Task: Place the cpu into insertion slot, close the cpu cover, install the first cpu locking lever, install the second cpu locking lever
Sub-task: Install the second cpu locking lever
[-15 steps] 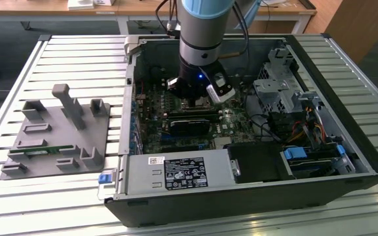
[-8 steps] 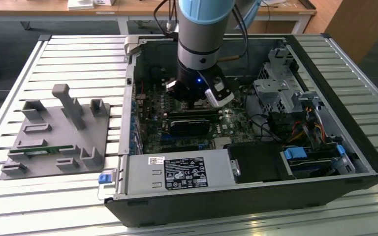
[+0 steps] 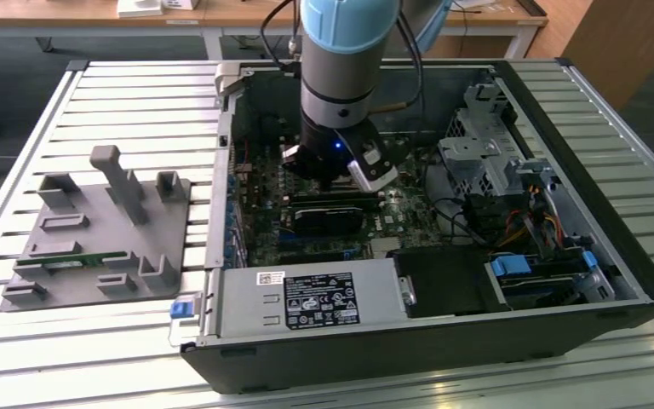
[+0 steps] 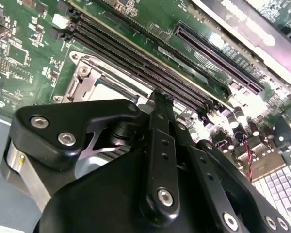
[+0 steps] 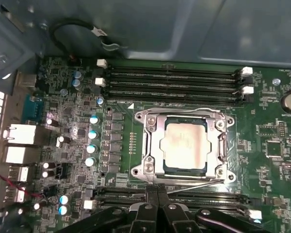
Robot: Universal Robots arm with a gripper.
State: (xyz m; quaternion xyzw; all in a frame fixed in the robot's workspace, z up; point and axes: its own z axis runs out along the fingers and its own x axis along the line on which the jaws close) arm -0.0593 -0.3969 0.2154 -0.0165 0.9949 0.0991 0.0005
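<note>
In the first wrist view the cpu (image 5: 185, 145) lies flat in the insertion slot (image 5: 184, 172), its silver-grey top showing through the window of the cpu cover (image 5: 153, 145). The silvery cover lies down over it. A thin metal locking lever (image 5: 199, 182) runs along the socket edge nearest my gripper (image 5: 157, 188). The black fingers are shut together, with their tips right at that lever's end. I cannot tell whether they touch it. In the second wrist view the gripper (image 4: 158, 97) stands just beside the cover's corner (image 4: 87, 77). The exterior view has the gripper (image 3: 329, 175) low inside the open computer case.
Long black memory slots (image 5: 174, 82) flank the socket on both sides. A black card (image 3: 327, 217) lies just in front of the gripper, and the case walls (image 3: 599, 230) and drive cages (image 3: 486, 162) stand close by. A grey fixture (image 3: 100, 230) sits at the exterior view's left.
</note>
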